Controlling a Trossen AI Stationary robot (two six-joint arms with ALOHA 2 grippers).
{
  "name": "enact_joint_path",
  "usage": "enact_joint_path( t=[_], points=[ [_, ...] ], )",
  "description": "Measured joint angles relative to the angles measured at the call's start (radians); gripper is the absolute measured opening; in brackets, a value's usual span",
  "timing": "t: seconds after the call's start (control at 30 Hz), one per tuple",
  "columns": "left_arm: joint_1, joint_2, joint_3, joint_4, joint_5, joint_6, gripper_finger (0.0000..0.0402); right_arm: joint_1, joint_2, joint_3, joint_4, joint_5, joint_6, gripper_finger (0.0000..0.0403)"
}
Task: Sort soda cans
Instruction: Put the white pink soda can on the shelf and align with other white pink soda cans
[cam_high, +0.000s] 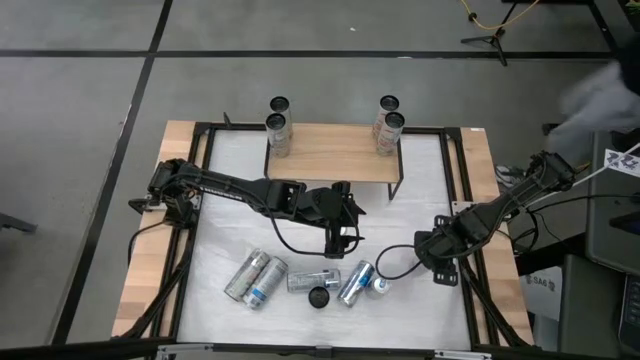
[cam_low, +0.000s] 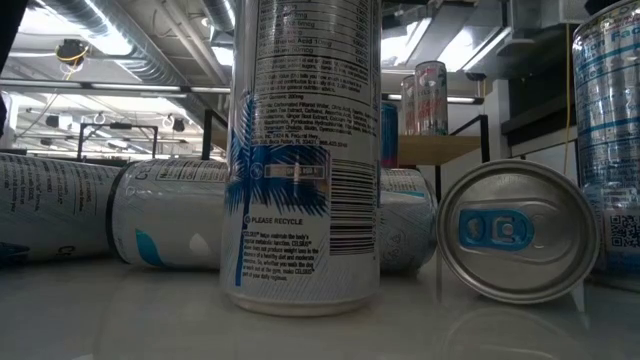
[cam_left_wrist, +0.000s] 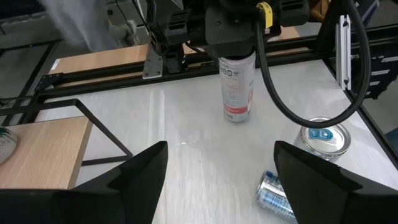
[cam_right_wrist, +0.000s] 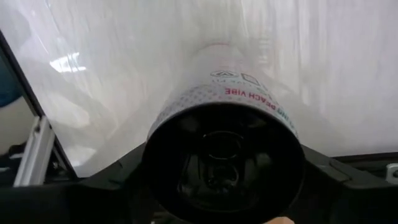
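My right claw (cam_high: 441, 262) grips a red-marked can (cam_left_wrist: 237, 87), right of the can pile (cam_high: 300, 280). Left claw (cam_high: 340, 238) hangs open above them. Next: carry it to the shelf (cam_high: 335, 152).

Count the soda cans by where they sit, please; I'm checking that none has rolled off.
Shelf cans, standing on the wooden shelf: 4
Loose cans, on the white table: 6
Held can, in the right hand: 1
Total: 11
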Motion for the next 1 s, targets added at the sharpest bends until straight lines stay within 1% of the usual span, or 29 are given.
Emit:
enact_joint_path(
  t=[0.27, 1.0],
  points=[
    [0.000, 0.000, 0.000, 0.000, 0.000, 0.000, 0.0284, 0.000, 0.000, 0.000, -0.003, 0.017, -0.020, 0.0266],
    [0.000, 0.000, 0.000, 0.000, 0.000, -0.002, 0.0284, 0.000, 0.000, 0.000, -0.003, 0.017, -0.020, 0.0266]
  ],
)
